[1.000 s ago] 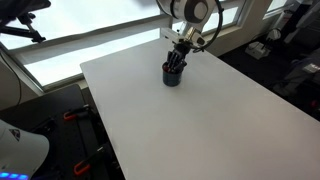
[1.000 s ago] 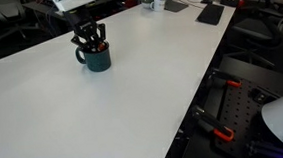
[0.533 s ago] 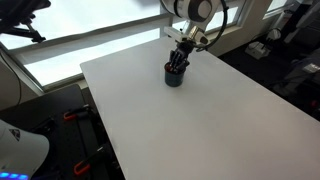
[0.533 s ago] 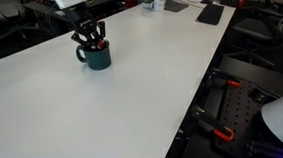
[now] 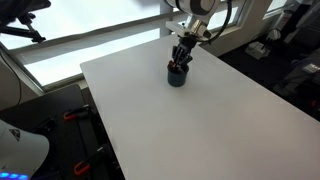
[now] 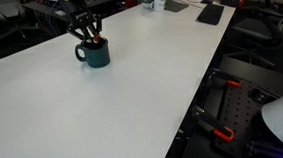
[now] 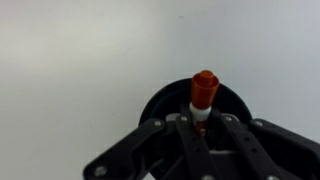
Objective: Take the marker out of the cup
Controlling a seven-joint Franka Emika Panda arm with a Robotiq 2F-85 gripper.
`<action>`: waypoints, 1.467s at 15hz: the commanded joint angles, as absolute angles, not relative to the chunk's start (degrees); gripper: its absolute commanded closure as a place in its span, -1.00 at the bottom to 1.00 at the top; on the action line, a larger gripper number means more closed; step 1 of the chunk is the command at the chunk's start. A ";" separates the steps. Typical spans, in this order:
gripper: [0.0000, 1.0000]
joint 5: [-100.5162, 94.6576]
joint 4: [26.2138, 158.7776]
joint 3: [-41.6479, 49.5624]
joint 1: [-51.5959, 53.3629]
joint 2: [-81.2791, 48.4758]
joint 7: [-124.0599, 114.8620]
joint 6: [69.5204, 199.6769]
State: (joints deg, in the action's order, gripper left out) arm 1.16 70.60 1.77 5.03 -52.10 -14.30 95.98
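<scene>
Entry, wrist view: my end effector (image 7: pixel 203 124) was clenched on the marker (image 7: pixel 204 92). Both fingers (image 7: pixel 160 140) converged on its shaft just below the pale band, and the red end stuck out beyond the fingertips. That red end lay over the dark round mouth of the cup (image 7: pixel 165 100), at its far edge, the tip reaching just past the rim.

In both exterior views the end effector (image 5: pixel 182 52) (image 6: pixel 86 30) hung straight above the cup (image 5: pixel 177 77) (image 6: pixel 98 56), with the fingertips at or just over the rim. A spot of the marker's red (image 6: pixel 94 38) showed between the fingers at the cup's mouth. I could not tell whether the marker's lower end was clear of the rim or still inside.

The cup stood upright on the white surface (image 5: pixel 200 125) (image 6: pixel 114 116), near one edge. In an exterior view its handle pointed away from the open middle of the surface.

A dark flat pad (image 6: pixel 209 14) lay at the far end of the surface, well apart from the cup.
</scene>
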 commanded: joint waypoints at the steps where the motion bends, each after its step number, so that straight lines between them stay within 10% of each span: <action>1: 0.90 1.16 74.65 0.98 4.54 -47.02 -11.45 97.89; 22: 0.90 3.05 97.20 8.42 -0.25 -39.38 -26.95 123.51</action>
State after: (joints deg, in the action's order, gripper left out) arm 3.64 95.95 6.90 -1.92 -38.10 -22.04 121.30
